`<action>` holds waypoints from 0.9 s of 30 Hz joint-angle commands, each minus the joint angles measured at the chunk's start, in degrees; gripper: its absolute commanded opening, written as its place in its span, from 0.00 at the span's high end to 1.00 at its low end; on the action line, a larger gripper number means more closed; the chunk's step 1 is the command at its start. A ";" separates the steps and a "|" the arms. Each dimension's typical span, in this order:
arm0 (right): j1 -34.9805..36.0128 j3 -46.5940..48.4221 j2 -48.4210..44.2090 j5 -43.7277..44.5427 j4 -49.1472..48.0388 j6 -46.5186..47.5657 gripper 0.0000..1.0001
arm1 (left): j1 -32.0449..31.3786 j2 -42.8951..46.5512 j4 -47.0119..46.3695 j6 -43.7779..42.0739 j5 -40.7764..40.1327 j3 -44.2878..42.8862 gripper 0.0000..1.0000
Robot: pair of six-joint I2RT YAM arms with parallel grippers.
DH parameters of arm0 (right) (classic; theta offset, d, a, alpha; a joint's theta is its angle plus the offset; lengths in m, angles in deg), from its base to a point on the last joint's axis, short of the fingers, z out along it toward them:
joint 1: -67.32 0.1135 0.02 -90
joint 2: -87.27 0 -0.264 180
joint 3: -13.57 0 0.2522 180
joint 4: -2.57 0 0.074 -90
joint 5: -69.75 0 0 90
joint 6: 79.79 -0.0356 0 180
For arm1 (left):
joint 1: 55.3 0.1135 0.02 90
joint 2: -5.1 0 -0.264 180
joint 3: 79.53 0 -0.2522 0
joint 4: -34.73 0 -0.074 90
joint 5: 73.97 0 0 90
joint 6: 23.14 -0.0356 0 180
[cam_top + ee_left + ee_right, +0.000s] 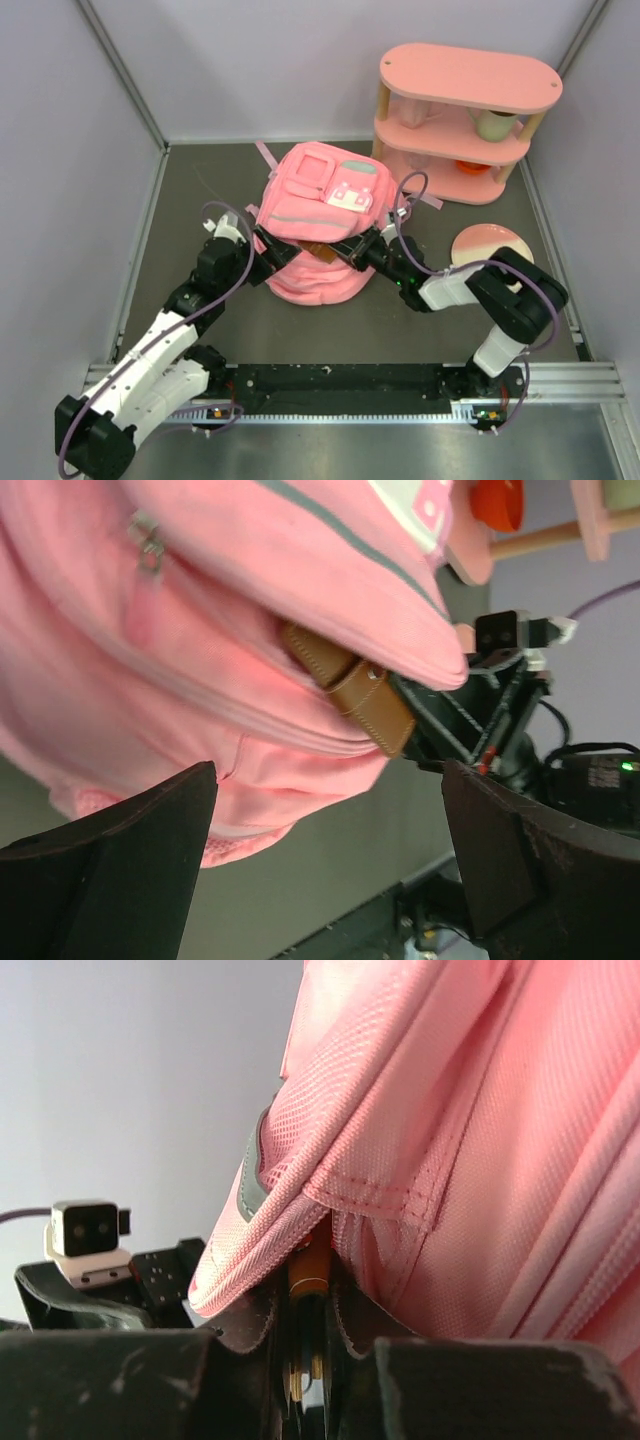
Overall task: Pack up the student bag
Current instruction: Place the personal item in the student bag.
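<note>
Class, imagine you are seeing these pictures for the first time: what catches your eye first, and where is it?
The big pink student bag sits slumped in the middle of the table. A brown leather case pokes out of its near opening, pinched by the right gripper, while the left gripper hangs open at the bag's left side. A pink oval shelf unit stands at the far right.

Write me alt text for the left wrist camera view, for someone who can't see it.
A brown leather case sticks out of an opening in the pink backpack, its outer end seemingly pinched by the right gripper. The left gripper is open below, its dark fingers spread wide, holding nothing.
</note>
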 commanded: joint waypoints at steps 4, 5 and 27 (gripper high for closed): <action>1.83 7.54 5.88 16.58 -8.58 2.21 0.91 | 4.81 0.08 4.71 -8.14 -11.03 1.79 0.02; 1.92 7.28 6.06 17.63 -9.10 2.04 0.91 | 7.42 -0.09 0.26 -8.14 -9.37 4.59 0.02; 2.10 11.14 10.27 17.20 -9.88 -4.89 0.91 | 15.28 -23.29 -37.39 -1.47 11.02 9.97 1.00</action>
